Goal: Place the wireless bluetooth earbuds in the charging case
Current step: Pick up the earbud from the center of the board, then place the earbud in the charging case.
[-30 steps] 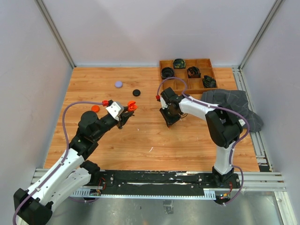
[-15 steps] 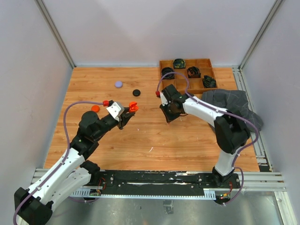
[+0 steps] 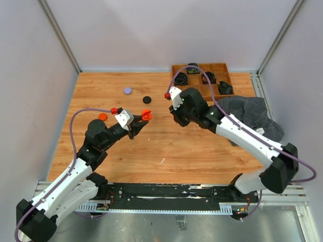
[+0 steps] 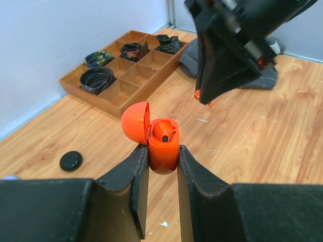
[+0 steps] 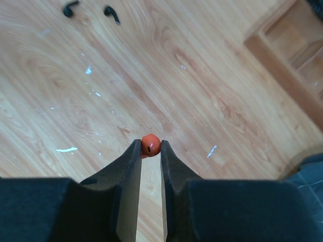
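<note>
My left gripper (image 3: 139, 122) is shut on an orange charging case (image 3: 146, 115) and holds it above the table, lid open. In the left wrist view the case (image 4: 163, 148) sits upright between my fingers, with one orange-red earbud (image 4: 163, 132) in it. My right gripper (image 3: 175, 119) is shut on a second orange-red earbud (image 5: 150, 144) at its fingertips, above the wood. In the left wrist view the right gripper (image 4: 204, 98) hangs just behind and right of the case, apart from it. Two black earbuds (image 5: 70, 8) (image 5: 111, 14) lie on the table.
A wooden compartment tray (image 3: 194, 89) with dark items stands at the back right, beside a grey cloth (image 3: 247, 108). A lilac round case (image 3: 127, 91), a black round case (image 3: 147, 100) and an orange lid-like disc (image 3: 103, 116) lie at the left.
My right arm has lifted off the table and swung up and left toward the held case. My left gripper with the case has shifted slightly right.
</note>
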### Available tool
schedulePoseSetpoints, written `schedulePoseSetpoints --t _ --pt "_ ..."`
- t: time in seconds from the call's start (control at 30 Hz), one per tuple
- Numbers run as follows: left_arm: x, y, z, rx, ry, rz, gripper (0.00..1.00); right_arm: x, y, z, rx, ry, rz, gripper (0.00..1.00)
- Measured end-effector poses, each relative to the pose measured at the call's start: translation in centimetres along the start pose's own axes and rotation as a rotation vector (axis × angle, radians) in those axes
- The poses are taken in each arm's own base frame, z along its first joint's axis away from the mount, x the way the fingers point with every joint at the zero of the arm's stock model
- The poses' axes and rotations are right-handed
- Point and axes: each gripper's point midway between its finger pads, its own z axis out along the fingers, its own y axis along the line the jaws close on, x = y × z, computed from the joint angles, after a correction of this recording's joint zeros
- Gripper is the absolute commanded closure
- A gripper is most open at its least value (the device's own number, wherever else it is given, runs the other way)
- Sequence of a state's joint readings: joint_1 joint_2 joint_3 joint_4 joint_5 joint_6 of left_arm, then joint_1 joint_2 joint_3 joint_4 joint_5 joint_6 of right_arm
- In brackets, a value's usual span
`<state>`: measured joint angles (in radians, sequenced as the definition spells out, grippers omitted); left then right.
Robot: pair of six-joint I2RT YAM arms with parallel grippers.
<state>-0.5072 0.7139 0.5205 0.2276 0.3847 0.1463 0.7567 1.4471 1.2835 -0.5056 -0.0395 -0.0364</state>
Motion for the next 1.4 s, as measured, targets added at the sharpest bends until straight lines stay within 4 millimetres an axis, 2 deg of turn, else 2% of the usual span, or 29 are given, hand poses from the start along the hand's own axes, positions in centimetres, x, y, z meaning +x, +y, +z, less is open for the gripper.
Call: schedulePoseSetpoints --t 0.17,0.33,0.6,0.9,1.03,1.2,1.4 --pt "-0.3 -0.7 0.4 0.045 -0.021 -0.022 1.00 -3.5 1.7 -4.1 0.005 -0.199 -0.120 0.98" --pt "-1.4 -1.5 0.5 0.088 -0.067 -0.023 1.00 -5.7 3.8 -7.8 -0.008 -0.403 -0.246 0.97" --pt "-2.6 -3.3 0.5 0.203 -0.129 0.002 1.00 -8.3 7.3 -10.7 -0.039 -0.616 -0.418 0.97" --pt "-3.0 -4.8 0.9 0.308 -0.155 0.014 1.00 -10.5 9.8 -12.4 -0.038 -0.765 -0.570 0.98" --pt "-3.4 -5.0 0.9 0.324 -0.173 0.016 1.00 -11.1 9.8 -12.5 -0.013 -0.797 -0.603 0.98" --pt "-4.4 -5.3 0.6 0.338 -0.209 0.013 1.00 -10.7 10.6 -11.7 -0.016 -0.804 -0.637 0.98" --pt "-5.0 -5.6 0.5 0.350 -0.229 -0.010 1.00 -10.8 10.7 -11.7 -0.009 -0.818 -0.642 0.98"
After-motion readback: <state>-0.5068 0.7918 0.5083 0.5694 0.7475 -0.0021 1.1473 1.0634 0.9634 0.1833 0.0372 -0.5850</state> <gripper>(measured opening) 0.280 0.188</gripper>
